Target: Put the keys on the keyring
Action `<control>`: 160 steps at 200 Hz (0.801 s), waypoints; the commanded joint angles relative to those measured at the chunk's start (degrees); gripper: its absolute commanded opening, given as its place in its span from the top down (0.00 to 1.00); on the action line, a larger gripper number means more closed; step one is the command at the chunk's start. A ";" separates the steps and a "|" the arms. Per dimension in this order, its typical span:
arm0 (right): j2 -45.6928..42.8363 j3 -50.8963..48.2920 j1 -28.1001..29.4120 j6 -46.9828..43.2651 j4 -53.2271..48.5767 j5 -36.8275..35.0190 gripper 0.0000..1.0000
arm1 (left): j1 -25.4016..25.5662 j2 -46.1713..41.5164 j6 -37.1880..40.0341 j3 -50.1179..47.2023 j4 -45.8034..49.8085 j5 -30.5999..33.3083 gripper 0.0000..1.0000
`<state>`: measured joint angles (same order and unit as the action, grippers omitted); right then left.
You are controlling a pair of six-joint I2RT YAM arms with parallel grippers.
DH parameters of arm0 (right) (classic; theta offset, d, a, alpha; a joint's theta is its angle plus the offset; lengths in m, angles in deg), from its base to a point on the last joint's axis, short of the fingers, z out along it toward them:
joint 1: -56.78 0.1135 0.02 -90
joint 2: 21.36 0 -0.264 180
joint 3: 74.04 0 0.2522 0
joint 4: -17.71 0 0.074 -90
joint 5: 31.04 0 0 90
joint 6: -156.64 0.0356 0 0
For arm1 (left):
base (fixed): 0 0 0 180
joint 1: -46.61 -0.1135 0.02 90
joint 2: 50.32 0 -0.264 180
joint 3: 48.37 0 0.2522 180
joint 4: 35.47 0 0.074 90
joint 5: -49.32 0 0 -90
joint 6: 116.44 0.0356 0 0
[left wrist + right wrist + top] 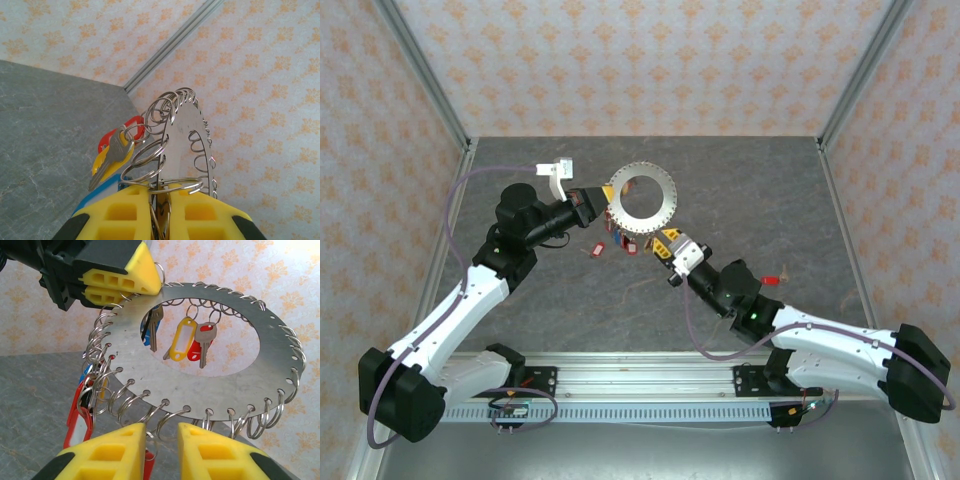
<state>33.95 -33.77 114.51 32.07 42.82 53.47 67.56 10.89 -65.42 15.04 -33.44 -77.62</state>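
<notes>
The keyring [640, 169] is a flat metal disc with a wide hole and many split rings along its rim, held up above the table. My left gripper [603, 205] is shut on its rim [182, 145], yellow fingers [125, 275] pinching the edge. Keys with red, yellow and blue tags [181, 340] hang from rings behind the hole. A silver key [115, 150] dangles beside my left fingers. My right gripper [161, 440] sits just under the disc's near edge [150, 365], jaws apart, with split rings and a red tag [148, 465] hanging in the gap.
A red-tagged key lies on the grey table below the disc, and another red one [782, 275] lies by the right arm. Patterned walls enclose the table on three sides.
</notes>
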 commanded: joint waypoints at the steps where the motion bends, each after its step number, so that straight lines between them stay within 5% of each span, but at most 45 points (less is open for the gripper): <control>1: 0.79 2.46 0.27 -0.22 1.96 -1.94 0.77 | -0.01 -2.23 0.22 1.31 -2.61 0.64 1.00; 160: 4.27 3.43 0.21 -2.96 2.33 -6.37 0.80 | 0.22 -1.71 0.05 1.72 -2.61 0.74 1.00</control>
<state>37.49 -32.09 114.51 29.40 43.02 48.13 67.56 10.89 -65.42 15.04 -33.02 -77.60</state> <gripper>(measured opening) 0.201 0.102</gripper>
